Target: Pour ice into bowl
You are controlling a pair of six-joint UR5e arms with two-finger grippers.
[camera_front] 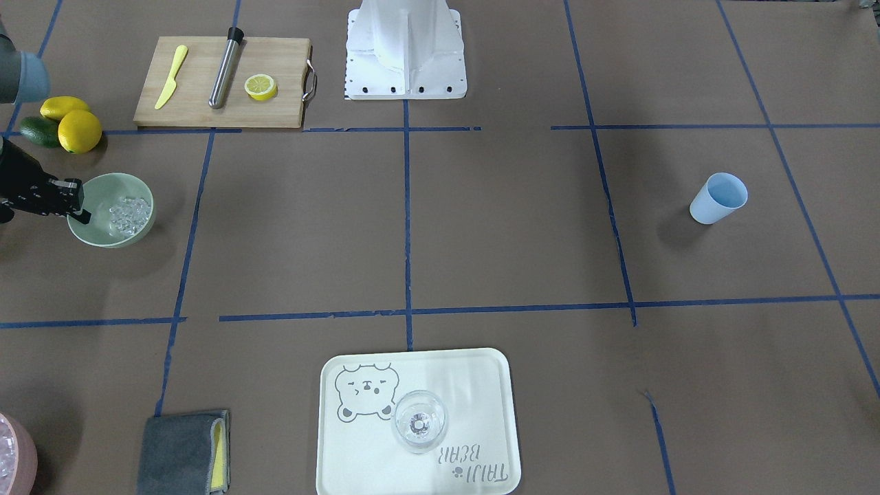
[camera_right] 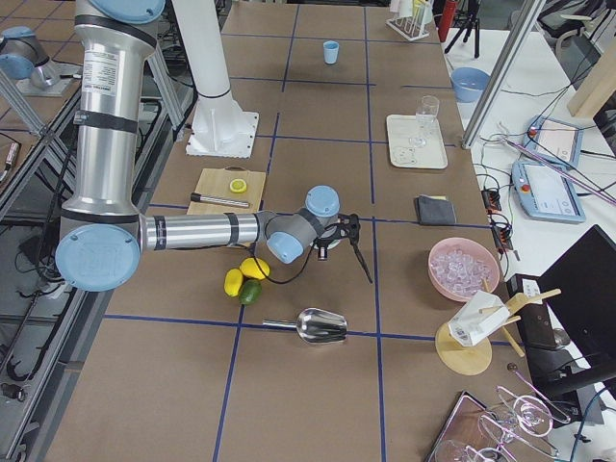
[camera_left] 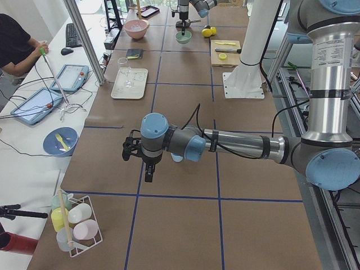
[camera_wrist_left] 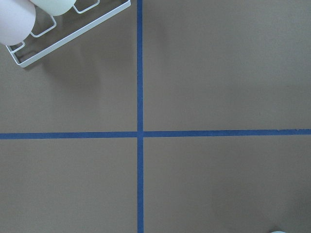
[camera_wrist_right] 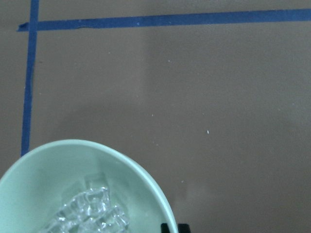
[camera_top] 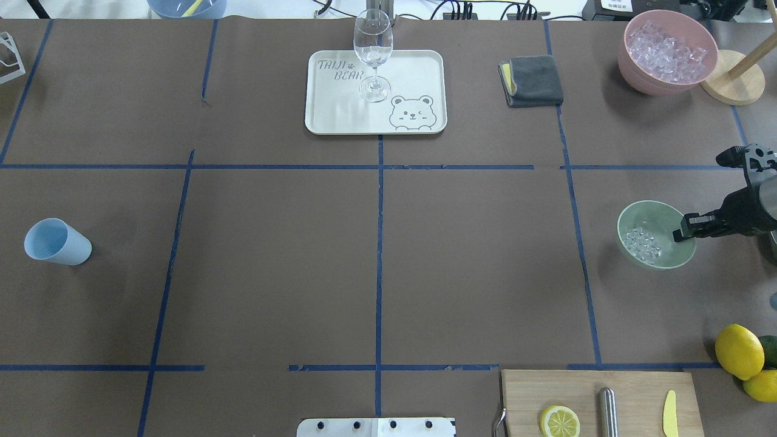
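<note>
Mint-green bowl (camera_front: 113,184) sits on brown-papered table (camera_front: 481,227), robot's right side, near lemons (camera_front: 79,130). Ice (camera_front: 129,214) heaped inside bowl. Right gripper (camera_front: 74,206) at bowl edge, fingertips (camera_wrist_right: 167,228) close together, pinching rim. Left gripper (camera_left: 128,152) above table near wire rack (camera_wrist_left: 73,26); grip state: open.
</note>
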